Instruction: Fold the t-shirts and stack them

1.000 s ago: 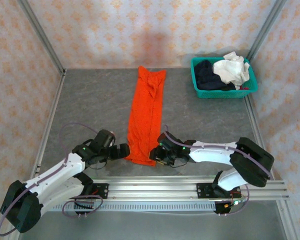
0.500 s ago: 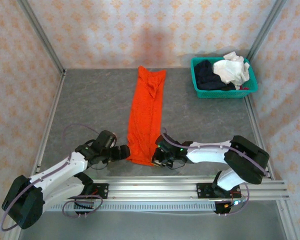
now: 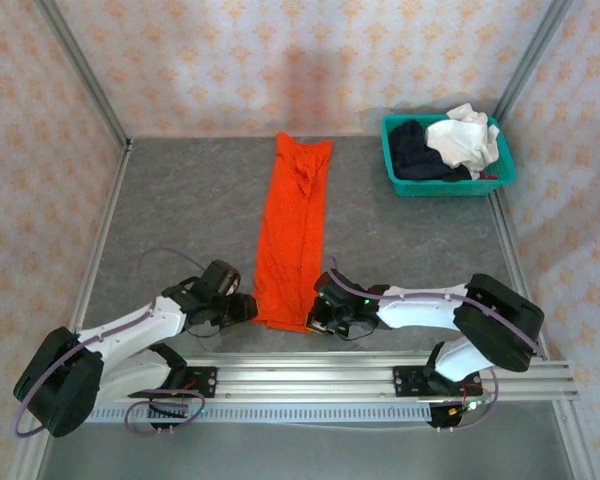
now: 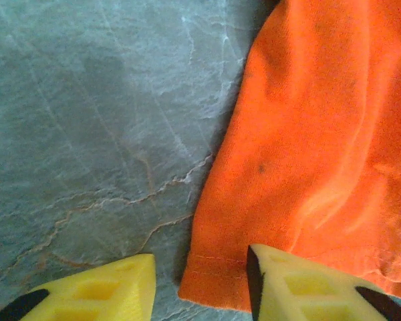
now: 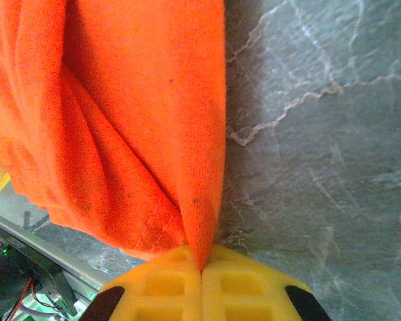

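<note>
The orange t-shirt (image 3: 292, 230) lies as a long narrow strip from the table's far middle to its near edge. My left gripper (image 3: 250, 308) is at its near left corner. In the left wrist view the hem corner of the orange t-shirt (image 4: 307, 147) sits between the yellow fingers (image 4: 113, 287) of my left gripper (image 4: 200, 267), which stand apart; the right-hand one rests on the cloth. My right gripper (image 3: 315, 318) is at the near right corner. In the right wrist view my right gripper (image 5: 202, 267) is shut on a pinched fold of the orange t-shirt (image 5: 120, 100).
A teal basket (image 3: 445, 187) stands at the far right with a white t-shirt (image 3: 463, 140) and a dark navy t-shirt (image 3: 415, 150) in it. A metal rail (image 3: 380, 375) runs along the near edge. Frame posts and patterned walls bound the grey table (image 3: 180, 220).
Both grippers have moved in onto the shirt's near corners. The right gripper has shut on the right corner. The left gripper's jaws have narrowed around the left corner.
</note>
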